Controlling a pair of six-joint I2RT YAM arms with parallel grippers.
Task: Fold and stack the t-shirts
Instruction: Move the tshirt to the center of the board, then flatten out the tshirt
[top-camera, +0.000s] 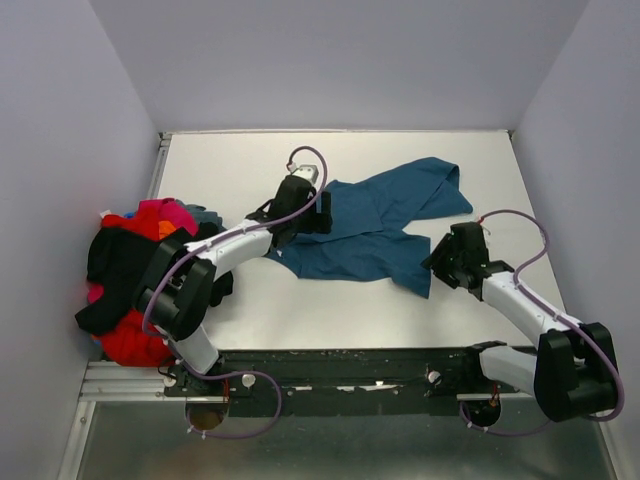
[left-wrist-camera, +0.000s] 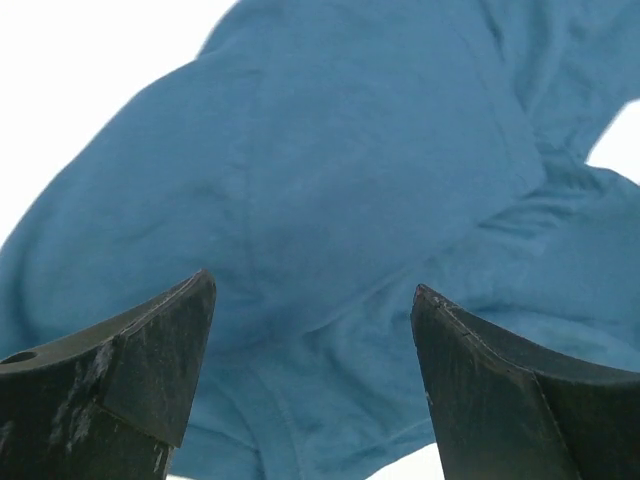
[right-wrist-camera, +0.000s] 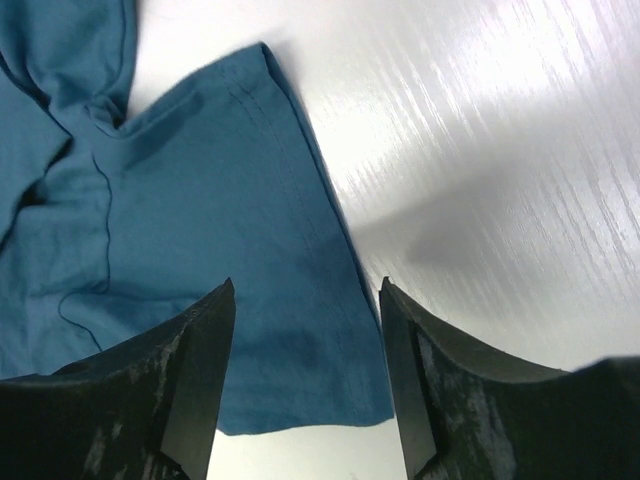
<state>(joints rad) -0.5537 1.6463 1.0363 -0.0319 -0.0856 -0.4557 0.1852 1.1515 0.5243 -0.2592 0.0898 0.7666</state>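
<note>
Top external view first. Shows one teal-blue t-shirt (top-camera: 375, 225) lying on the white bench (top-camera: 230, 165), about in the middle and a bit to the right. Looks soft and plain, all one colour. Not flat at all: bunched up, with creases and folds across it. Runs the long way from the near left up to the far right, with a thin bit poking at the far right corner. Has a fairly straight near edge, ending in a corner at the near right.

Also shows a heap of other t-shirts (top-camera: 135, 275) at the left edge of the bench: red, pink, orange and black, all in one lump, partly hanging past the edge.

Leaves lots of bare bench on the far side, a strip along the near side, and some on the right. Closed in by grey walls at the left, far and right.

Finds the left fingers (top-camera: 320, 212) (left-wrist-camera: 130, 360) spread wide above the left part of the blue shirt, holding nothing. Finds the right fingers (top-camera: 440, 258) (right-wrist-camera: 170, 380) set narrower at the near right corner, one on each side of the hem, with a gap and nothing pinched.
</note>
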